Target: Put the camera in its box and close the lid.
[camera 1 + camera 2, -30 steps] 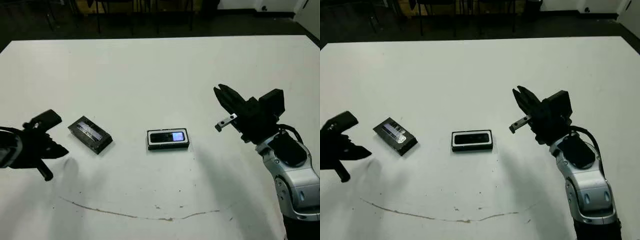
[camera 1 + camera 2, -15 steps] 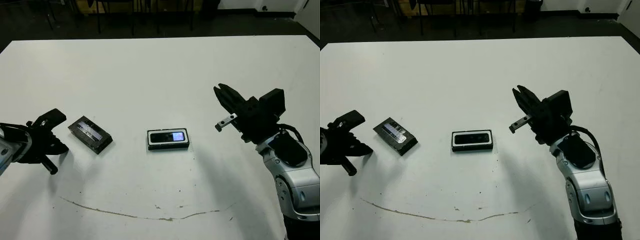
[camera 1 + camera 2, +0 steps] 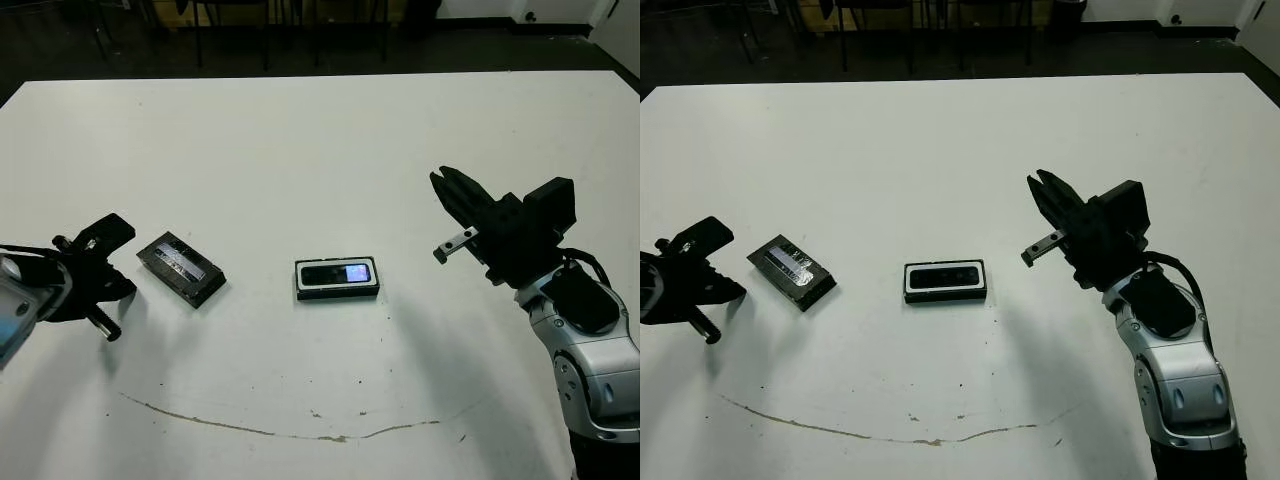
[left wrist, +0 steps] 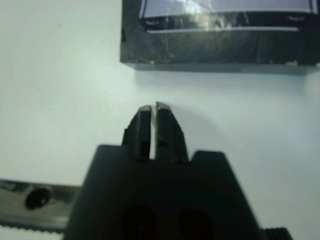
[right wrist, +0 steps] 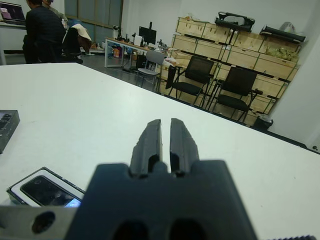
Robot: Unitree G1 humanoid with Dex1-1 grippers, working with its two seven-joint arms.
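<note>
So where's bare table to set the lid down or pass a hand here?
Bare: the table's far half, the strip between lid and box, and between box and right gripper. Tight only where the left gripper sits beside the lid.

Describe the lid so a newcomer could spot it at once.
On the white table, look to the robot's left, just ahead of the left gripper. The lid lies there askew, a flat black slab with a glossy patterned top, unlike the white-lined box at centre.

Head stereo overhead; wrist views low, table-level.
</note>
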